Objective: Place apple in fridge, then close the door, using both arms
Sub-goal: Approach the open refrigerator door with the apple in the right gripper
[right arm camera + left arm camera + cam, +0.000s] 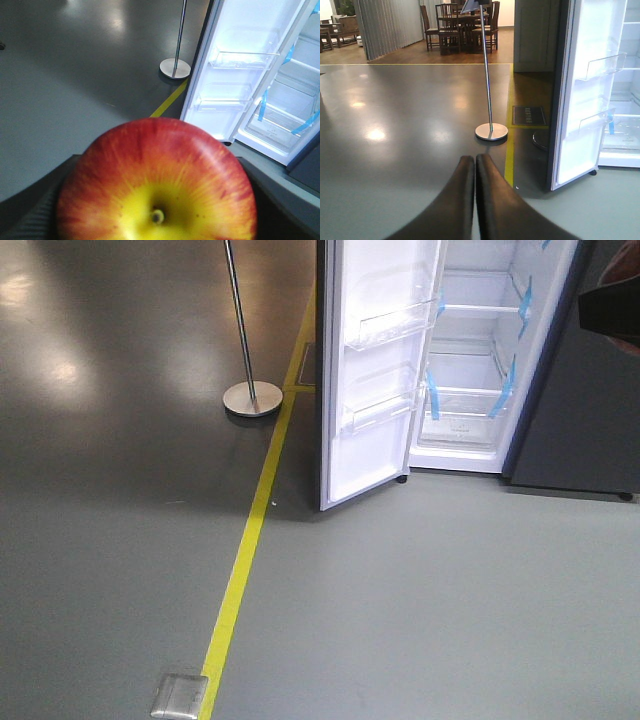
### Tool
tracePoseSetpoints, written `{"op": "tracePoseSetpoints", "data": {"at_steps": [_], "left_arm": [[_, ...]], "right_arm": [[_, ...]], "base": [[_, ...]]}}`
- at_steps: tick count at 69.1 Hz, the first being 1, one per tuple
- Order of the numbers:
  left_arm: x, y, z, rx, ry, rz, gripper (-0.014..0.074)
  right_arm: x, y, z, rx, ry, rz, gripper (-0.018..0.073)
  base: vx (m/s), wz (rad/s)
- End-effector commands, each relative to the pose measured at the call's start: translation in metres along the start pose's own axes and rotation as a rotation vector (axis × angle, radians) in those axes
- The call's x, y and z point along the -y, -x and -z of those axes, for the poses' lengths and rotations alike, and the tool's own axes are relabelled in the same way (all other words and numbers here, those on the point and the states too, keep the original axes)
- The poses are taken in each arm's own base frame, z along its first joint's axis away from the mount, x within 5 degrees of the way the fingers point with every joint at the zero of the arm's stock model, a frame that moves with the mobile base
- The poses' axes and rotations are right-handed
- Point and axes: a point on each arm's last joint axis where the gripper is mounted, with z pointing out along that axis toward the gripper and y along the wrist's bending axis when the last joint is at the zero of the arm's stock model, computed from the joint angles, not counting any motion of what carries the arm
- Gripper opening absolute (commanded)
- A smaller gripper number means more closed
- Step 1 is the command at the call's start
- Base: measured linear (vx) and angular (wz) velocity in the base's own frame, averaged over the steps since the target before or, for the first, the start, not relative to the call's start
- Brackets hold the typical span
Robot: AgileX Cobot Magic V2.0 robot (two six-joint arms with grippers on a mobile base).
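The apple (156, 185) sits clamped in my right jaws, stem dimple facing the camera, well short of the fridge (470, 430). The door (372, 455) stands wide open, with clear bins (390, 328) on its white lining. My left jaws are pressed together and empty, over the floor (395, 150) near a pole stand (491, 131).

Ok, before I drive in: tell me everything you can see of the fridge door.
The door stands swung wide open and upright, at the left of the fridge in the front view. It has a dark grey outer edge, a glossy white inner lining and two clear plastic bins, both seemingly empty. Its lower edge is close to the floor, beside the yellow floor line. Nothing touches it.
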Motion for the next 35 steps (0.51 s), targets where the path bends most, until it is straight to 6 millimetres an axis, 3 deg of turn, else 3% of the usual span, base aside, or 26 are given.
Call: {"op": "tracePoseSetpoints", "data": {"at_steps": [1, 35], "left_arm": [[0.0014, 0.0019, 0.0004, 0.068, -0.019, 0.007, -0.0008], [0.0014, 0.0019, 0.0004, 0.068, -0.019, 0.007, -0.0008]], "right_arm": [[0.0004, 0.0139, 0.012, 0.114, -0.033, -0.001, 0.0076], [0.0004, 0.0139, 0.012, 0.114, -0.033, -0.001, 0.0076]], "base": [[0.09, 0.02], [0.09, 0.01]]}}
